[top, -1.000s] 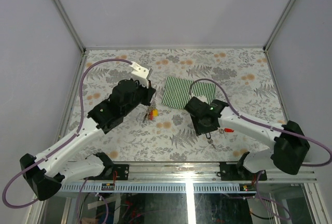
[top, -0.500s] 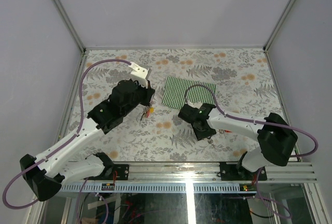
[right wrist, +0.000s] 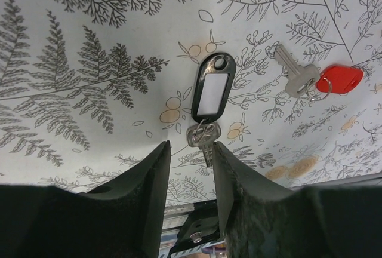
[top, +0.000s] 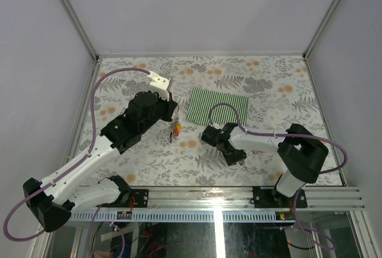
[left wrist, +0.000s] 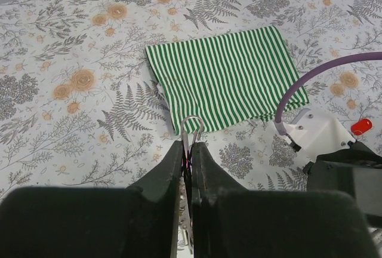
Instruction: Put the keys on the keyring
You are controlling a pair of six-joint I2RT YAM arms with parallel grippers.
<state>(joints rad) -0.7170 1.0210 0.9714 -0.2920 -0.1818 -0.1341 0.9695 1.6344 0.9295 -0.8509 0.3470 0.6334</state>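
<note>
Where the overhead camera looks down, the left gripper (top: 172, 119) hangs above the floral table (top: 268, 85) with the keyring (top: 174, 129) dangling from it. The ring's red and yellow tags show just beside the corner of the striped cloth (top: 218, 106). The right gripper (top: 234, 155) sits low over the table nearer the front edge, and from here I cannot tell how wide it stands. From the left wrist, the two fingers (left wrist: 170, 168) are pinched narrowly on the keyring's thin wire loop, which pokes out past their tips toward the near edge of the cloth. From the right wrist, the jaws stand only partly open, gripping nothing. The black-tagged key (right wrist: 212, 100) lies flat on the table just past the fingertips (right wrist: 156, 162), and the red-tagged key (right wrist: 325, 79) lies to its right, apart from it.
</note>
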